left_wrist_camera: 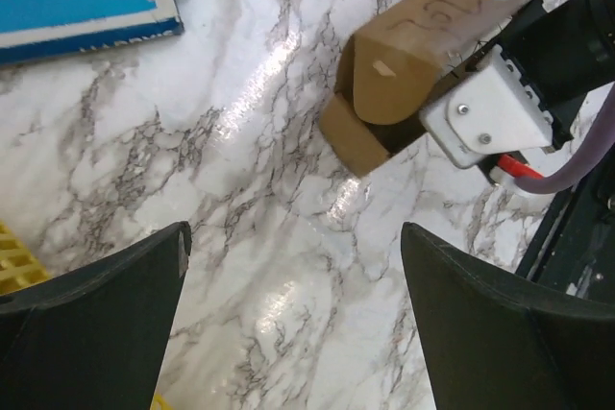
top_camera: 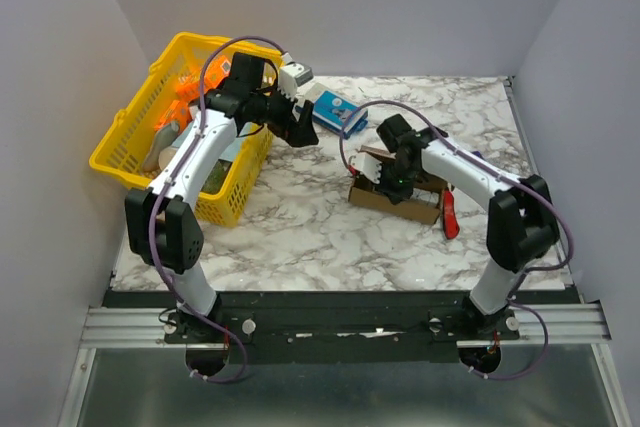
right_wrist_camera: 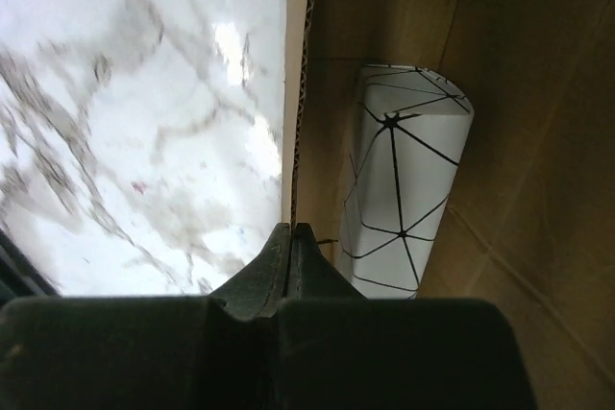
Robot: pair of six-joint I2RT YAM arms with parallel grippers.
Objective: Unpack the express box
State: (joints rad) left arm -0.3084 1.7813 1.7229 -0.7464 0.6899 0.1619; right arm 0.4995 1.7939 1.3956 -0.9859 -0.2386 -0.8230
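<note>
While we pinch the express box (top_camera: 372,197)

Our right gripper (right_wrist_camera: 291,237) is clamped on its wall edge (white patterned item (right_wrist_camera: 399,180) inside). It lies right of centre on the table (top_camera: 300,232), long axis left-right, mouth upward. Our left gripper (top_camera: 299,126) gapes, empty

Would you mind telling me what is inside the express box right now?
A white item patterned with black lines lies inside the express box. The right gripper covers its near end, and the box's interior is visible around it.
</note>
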